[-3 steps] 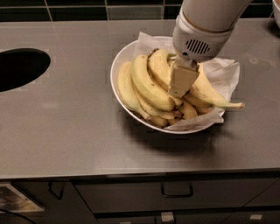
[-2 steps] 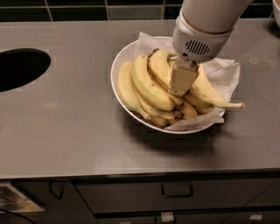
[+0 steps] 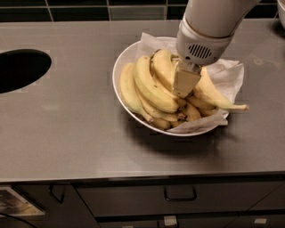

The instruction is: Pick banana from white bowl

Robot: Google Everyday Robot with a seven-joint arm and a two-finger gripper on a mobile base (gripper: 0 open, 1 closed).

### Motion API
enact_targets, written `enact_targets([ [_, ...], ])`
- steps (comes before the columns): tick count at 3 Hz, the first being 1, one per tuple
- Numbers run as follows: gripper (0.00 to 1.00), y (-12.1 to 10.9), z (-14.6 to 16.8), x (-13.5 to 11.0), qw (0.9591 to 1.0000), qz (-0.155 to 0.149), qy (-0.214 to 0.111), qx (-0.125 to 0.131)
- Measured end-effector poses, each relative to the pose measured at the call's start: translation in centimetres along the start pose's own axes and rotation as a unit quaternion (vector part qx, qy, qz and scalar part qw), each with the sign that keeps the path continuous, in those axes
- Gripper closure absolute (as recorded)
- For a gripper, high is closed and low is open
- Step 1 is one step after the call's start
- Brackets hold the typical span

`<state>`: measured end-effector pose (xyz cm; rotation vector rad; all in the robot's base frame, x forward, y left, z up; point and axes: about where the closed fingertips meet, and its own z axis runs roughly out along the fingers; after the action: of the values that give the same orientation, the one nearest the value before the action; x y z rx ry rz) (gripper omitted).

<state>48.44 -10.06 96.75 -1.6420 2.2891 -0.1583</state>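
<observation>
**GRIPPER LOWERED INTO BANANA BOWL**

At left, a dark round opening [image 3: 18, 69] is set into the grey counter [image 3: 80, 133]. At centre, the white bowl [image 3: 119, 67] holds 1 pile of bananas. The banana [image 3: 162, 67] lies mid-pile. The gripper [image 3: 183, 90] rests against its right side; whether it is open or closed cannot be determined.

surface: flat grey brushed-metal countertop [image 3: 67, 129] | left: dark oval opening [image 3: 18, 69] cut into it | back: dark green wall tiles [image 3: 89, 9] | below: grey drawer front with dark loop handle [image 3: 179, 194] | fruit: long slender yellow banana with pointed stem [image 3: 216, 95] lying on crumpled white paper [image 3: 227, 73] | gripper [image 3: 183, 91]: just left of that slender banana
</observation>
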Motion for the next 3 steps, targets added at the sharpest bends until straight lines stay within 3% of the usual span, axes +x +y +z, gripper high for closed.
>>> enact_targets([
  [2, 0.51, -0.27, 0.58, -0.36, 0.9999, -0.003, -0.011, -0.008],
  [3, 0.7, -0.31, 0.45, -0.39, 0.9999, -0.003, -0.011, -0.008],
])
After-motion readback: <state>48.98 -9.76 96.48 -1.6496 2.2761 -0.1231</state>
